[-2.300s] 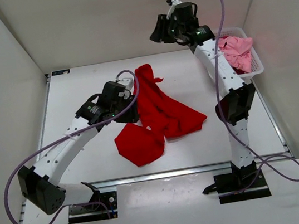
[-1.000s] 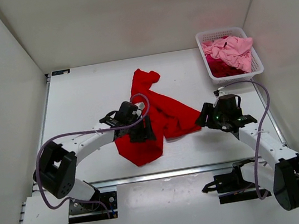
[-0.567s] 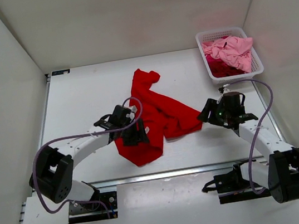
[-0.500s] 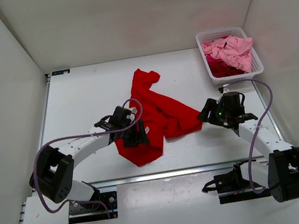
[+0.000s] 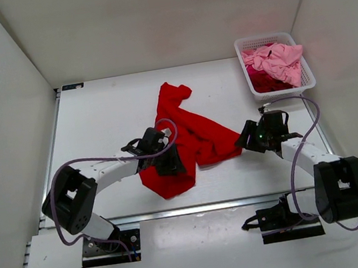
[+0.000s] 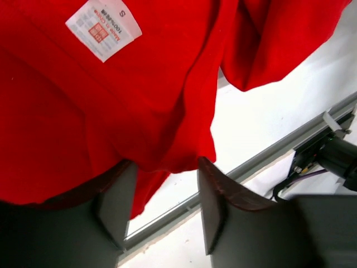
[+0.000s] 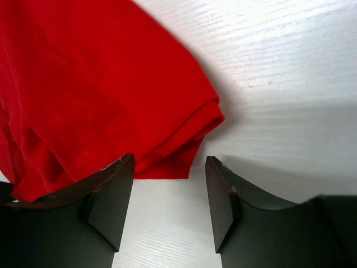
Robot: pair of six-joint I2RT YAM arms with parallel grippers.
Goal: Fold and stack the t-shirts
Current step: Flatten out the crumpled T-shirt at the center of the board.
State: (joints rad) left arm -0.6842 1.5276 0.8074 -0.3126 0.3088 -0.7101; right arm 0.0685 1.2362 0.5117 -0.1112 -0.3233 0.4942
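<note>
1. The white desk [image 5: 96, 119] carries everything, with walls on three sides.
2. The red shirt [image 5: 196, 135] lies crumpled in the middle of the desk, running from a narrow end at the far side to a wider heap near the front edge. One lobe spreads toward the left gripper and one corner points right.
3. The left arm [image 5: 104, 172] lies low across the desk from the left, and the right arm [image 5: 303, 152] lies low from the right. Both reach in toward the red shirt.
4. The basket [image 5: 285, 92] stands at the far right corner of the desk, well apart from the red shirt.
5. The pink shirt [image 5: 279, 58] is bunched on top in the basket, and a darker cloth [image 5: 264, 82] shows beneath it at the near end.
6. The left gripper [image 5: 170, 162] is on the near lobe of the red shirt. Its wrist view shows the jaws apart, with a fold of red cloth hanging between the fingers [image 6: 215, 206] but not pinched.
7. The right gripper [image 5: 246, 139] sits at the shirt's right corner. Its jaws are released, straddling the hemmed corner on the desk.
8. A white size label [image 6: 103, 28] shows on the red cloth in the left wrist view.
</note>
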